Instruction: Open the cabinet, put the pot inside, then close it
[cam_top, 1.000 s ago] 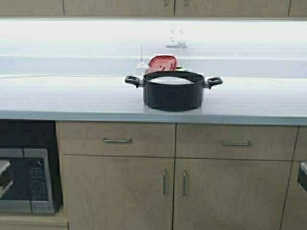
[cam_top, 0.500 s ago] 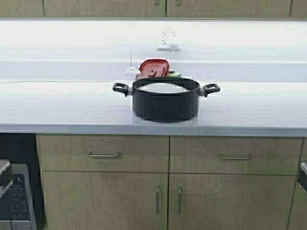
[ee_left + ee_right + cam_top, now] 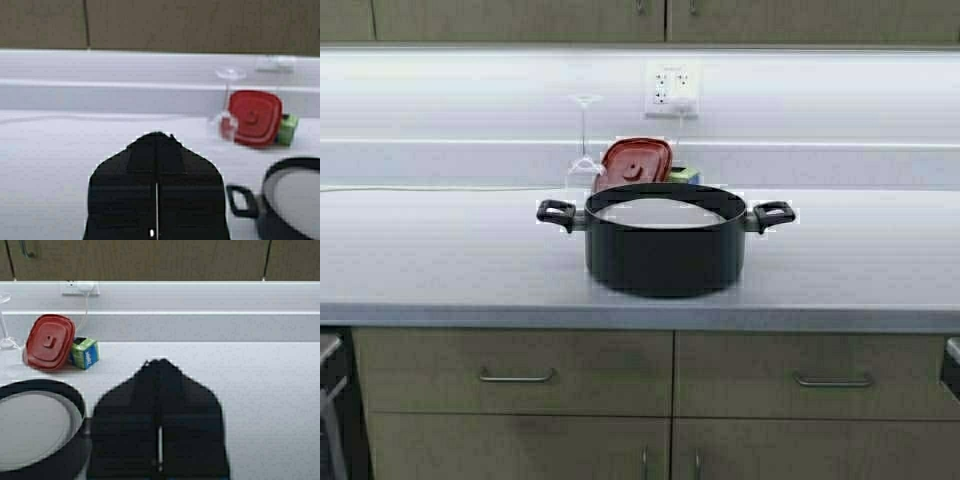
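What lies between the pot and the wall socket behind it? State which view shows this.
In the high view, a red lid leans behind the pot, below the wall socket. A wine glass stands beside the lid, and a small green box peeks out on its other side.

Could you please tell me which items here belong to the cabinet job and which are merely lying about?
Job items:
- squat black cooking pot with two loop handles
- tan wood-grain wall cabinet, doors shut

Lying about:
- red plastic lid
- clear wine glass
- small green box
- white wall outlet
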